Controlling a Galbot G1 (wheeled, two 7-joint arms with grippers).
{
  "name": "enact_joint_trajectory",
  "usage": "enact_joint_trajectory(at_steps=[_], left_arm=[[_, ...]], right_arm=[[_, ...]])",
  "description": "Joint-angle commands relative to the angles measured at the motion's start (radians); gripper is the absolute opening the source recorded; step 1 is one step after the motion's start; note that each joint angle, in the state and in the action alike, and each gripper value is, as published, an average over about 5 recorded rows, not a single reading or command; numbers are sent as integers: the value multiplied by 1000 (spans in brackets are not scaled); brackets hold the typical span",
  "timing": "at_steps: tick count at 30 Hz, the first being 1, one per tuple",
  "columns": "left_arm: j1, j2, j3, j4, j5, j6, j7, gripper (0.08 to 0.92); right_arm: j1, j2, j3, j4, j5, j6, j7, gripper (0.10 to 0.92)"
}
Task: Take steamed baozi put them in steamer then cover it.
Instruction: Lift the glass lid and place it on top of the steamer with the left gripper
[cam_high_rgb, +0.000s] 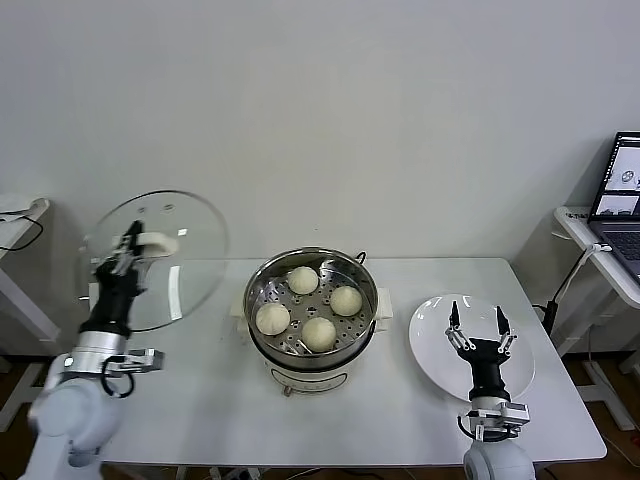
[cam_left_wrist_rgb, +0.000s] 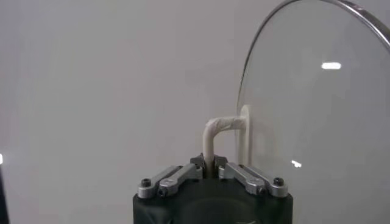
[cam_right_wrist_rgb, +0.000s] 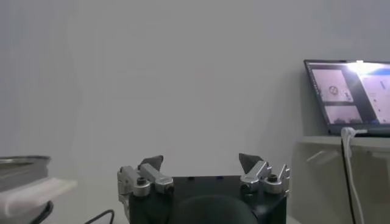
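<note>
Head view: 4 baozi (cam_high_rgb: 303, 280) in steamer (cam_high_rgb: 312, 305), done. Left jaws (cam_high_rgb: 130, 247) clenched on cover (cam_high_rgb: 155, 260) handle, raised beside steamer; covering left. Right jaws (cam_high_rgb: 479, 327) released over plate (cam_high_rgb: 430, 330).

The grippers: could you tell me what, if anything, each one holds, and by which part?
The left gripper holds the cover by its cream-white handle; the right gripper holds nothing.

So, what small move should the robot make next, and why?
Probably carry the cover sideways over the steamer. All four baozi already sit inside, and the left gripper holds the cover by its handle, raised to the steamer's left. The right gripper waits open over the plate.
</note>
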Motion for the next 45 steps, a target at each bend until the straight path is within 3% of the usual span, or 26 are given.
enact_joint_trajectory(at_steps=[1, 6, 12, 27, 45], left_arm=[[-172, -69, 505, -158, -134, 283, 117, 189], [-258, -142, 609, -46, 89, 413, 231, 189], [-297, -179, 660, 44, 301, 446, 331, 189], [-296, -275, 698, 213, 383, 449, 347, 189], [-276, -279, 666, 247, 457, 400, 353, 189]], right_arm=[[7, 8, 58, -1, 4, -7, 6, 823], [13, 19, 83, -11, 7, -9, 10, 823], [16, 29, 94, -25, 1, -9, 12, 823], [16, 37, 104, -44, -7, -8, 9, 823], [12, 44, 107, -59, -5, -3, -15, 823]])
